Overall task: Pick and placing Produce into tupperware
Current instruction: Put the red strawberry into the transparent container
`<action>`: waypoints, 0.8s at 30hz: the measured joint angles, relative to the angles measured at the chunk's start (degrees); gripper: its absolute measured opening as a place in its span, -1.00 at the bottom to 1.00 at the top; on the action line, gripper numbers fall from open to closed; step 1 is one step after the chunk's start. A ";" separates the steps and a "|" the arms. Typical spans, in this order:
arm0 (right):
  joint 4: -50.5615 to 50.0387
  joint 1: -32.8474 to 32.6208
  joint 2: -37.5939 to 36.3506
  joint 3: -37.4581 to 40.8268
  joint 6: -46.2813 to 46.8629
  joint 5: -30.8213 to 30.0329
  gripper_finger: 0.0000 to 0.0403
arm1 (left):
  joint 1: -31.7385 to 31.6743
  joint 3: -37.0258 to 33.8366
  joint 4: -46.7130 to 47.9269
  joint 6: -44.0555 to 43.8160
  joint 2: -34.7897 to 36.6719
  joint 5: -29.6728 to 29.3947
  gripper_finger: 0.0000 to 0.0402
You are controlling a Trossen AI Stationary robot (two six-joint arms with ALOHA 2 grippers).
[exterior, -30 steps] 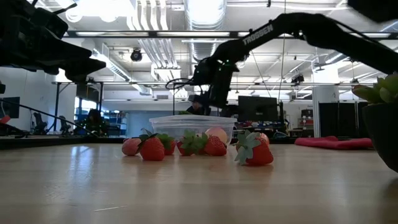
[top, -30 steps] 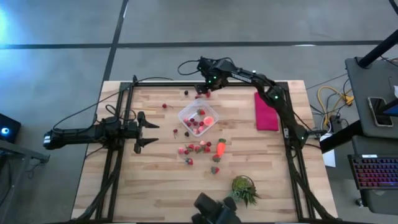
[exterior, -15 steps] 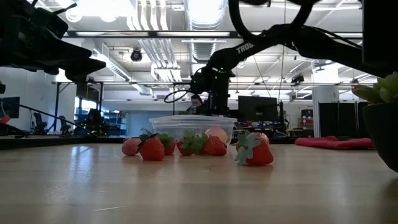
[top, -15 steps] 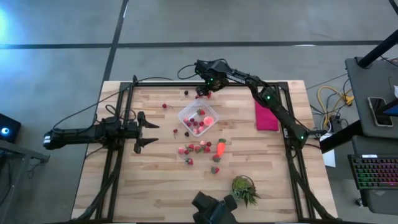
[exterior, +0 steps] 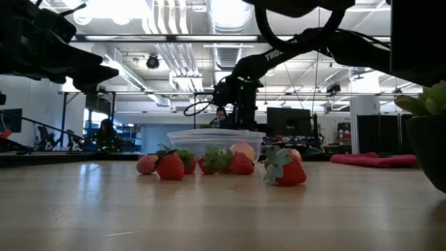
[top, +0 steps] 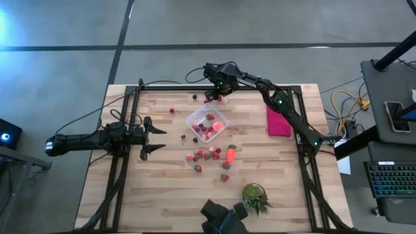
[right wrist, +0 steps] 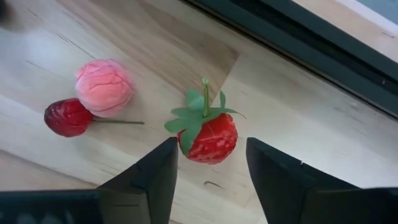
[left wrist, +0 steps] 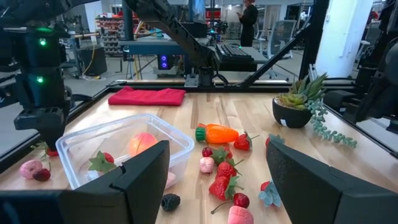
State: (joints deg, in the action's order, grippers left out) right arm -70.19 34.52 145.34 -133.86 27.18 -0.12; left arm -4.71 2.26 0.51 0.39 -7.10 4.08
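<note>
The clear tupperware [top: 207,123] stands mid-table with several red and pink produce pieces inside. More produce lies near it: strawberries [top: 208,155] and an orange carrot [top: 230,155]. At the far edge my right gripper [right wrist: 211,148] points down over a red strawberry [right wrist: 210,138] that lies on the wood; its open fingers stand on either side of it. A pink berry [right wrist: 104,87] and a red cherry [right wrist: 68,117] lie beside the strawberry. My left gripper [top: 153,136] waits open at the table's left.
A magenta cloth [top: 278,117] lies at the far right, and a green potted plant [top: 255,198] stands near the front edge. Single berries lie at the far left [top: 172,110] and near the far edge [top: 194,97]. A black frame rail [right wrist: 292,37] runs close behind the strawberry.
My right gripper has sunk a little toward the table at the far edge and tipped more steeply downward, ending over the strawberry there. The produce and the tupperware have stayed where they were.
</note>
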 joint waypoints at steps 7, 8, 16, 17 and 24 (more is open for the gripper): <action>0.04 0.37 0.00 0.02 -0.86 0.00 -0.11 | 0.01 -0.01 0.00 -0.01 -0.01 0.01 0.27; 0.04 0.39 0.00 0.02 -1.13 0.02 -0.11 | 0.01 0.00 -0.02 -0.01 -0.01 0.02 0.27; 0.09 0.39 0.00 0.04 -2.97 0.02 -0.11 | 0.00 0.00 -0.02 -0.01 -0.01 0.00 0.27; 0.09 0.39 0.00 0.04 -3.24 0.02 -0.11 | 0.02 0.00 0.00 0.01 0.01 0.00 0.27; -0.10 0.39 0.00 0.32 -3.81 0.38 -0.11 | 0.00 -0.02 -0.02 -0.01 0.01 0.00 0.27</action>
State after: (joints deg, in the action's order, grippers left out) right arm -70.30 34.92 145.34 -133.54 23.37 0.26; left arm -4.71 2.24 0.49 0.38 -7.09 4.08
